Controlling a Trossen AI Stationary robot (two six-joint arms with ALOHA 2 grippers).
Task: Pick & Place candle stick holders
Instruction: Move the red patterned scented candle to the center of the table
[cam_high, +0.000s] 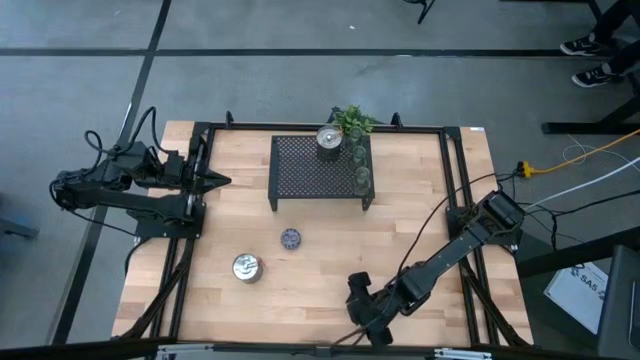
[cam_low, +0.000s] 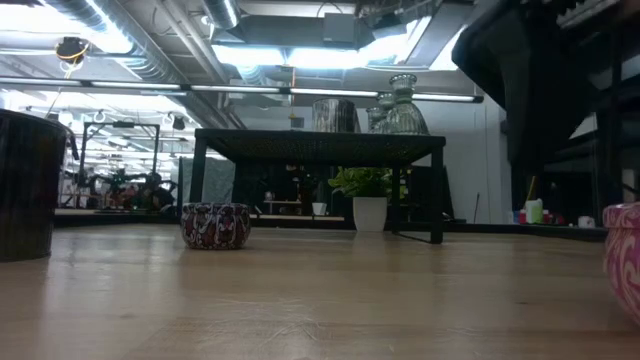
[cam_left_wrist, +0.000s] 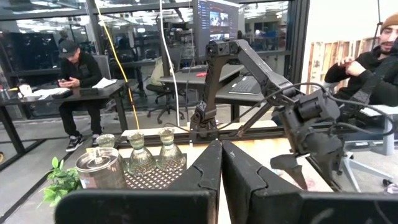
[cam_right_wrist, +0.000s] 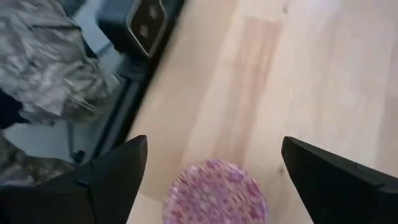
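A glittery pink holder stands on the wood table near its front edge and also shows in the low view. My right gripper is open above it, one finger on either side, touching nothing; in the high view it hides the holder. A glittery purple-blue holder and a silver holder stand on the table. Another silver holder and olive-green glass cups stand on the black mesh rack. My left gripper is shut and empty at the table's left.
A small green plant stands behind the rack at the far edge. Black frame rails run along the table's sides. People sit at desks beyond the table. Bare wood lies between the rack and the front edge.
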